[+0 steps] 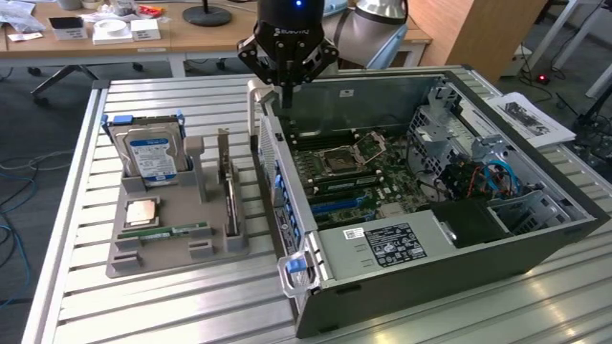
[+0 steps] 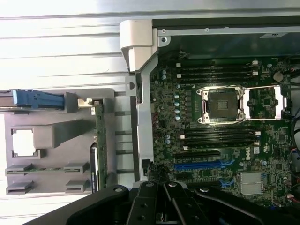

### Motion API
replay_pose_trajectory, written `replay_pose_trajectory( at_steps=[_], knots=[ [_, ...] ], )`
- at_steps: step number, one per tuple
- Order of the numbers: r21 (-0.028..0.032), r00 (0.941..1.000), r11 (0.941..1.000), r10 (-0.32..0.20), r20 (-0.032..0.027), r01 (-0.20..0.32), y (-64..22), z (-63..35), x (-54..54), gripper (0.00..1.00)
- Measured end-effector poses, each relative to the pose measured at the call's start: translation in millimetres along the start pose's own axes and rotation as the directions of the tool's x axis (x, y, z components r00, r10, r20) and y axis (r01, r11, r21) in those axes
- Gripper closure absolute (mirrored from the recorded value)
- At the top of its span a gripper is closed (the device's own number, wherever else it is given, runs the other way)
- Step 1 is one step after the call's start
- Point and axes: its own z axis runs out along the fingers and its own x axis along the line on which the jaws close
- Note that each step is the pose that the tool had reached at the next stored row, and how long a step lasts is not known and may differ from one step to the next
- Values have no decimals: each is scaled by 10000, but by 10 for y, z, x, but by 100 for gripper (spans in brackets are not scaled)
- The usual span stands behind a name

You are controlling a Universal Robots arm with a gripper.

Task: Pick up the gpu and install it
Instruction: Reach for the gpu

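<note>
The slatted metal bench (image 1: 143,308) carries an open dark-grey computer case (image 1: 478,279) and, beside it, a grey plastic parts tray (image 1: 153,269). The black claw (image 1: 285,92) hangs pinched shut and empty over the case's tray-side wall. The thin dark gpu card (image 1: 231,204) stands on edge in the tray, seemingly untouched. That makes this the pick-up step, I'd judge, and it calls for spread fingers over the card.

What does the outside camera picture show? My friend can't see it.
A black robot gripper, shut and empty, hangs over the rim of an open computer case on a slatted metal table. On the exterior view's left, the gpu stands on edge in a gray holder, beside a blue-labelled hard drive.
</note>
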Motion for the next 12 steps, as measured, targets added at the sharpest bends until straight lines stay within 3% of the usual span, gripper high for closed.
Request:
replay_pose_trajectory(
  at_steps=[12],
  knots=[
    [0, 10000, 10000, 0, 0, 0, -9, -2, 119, 89]
  ],
)
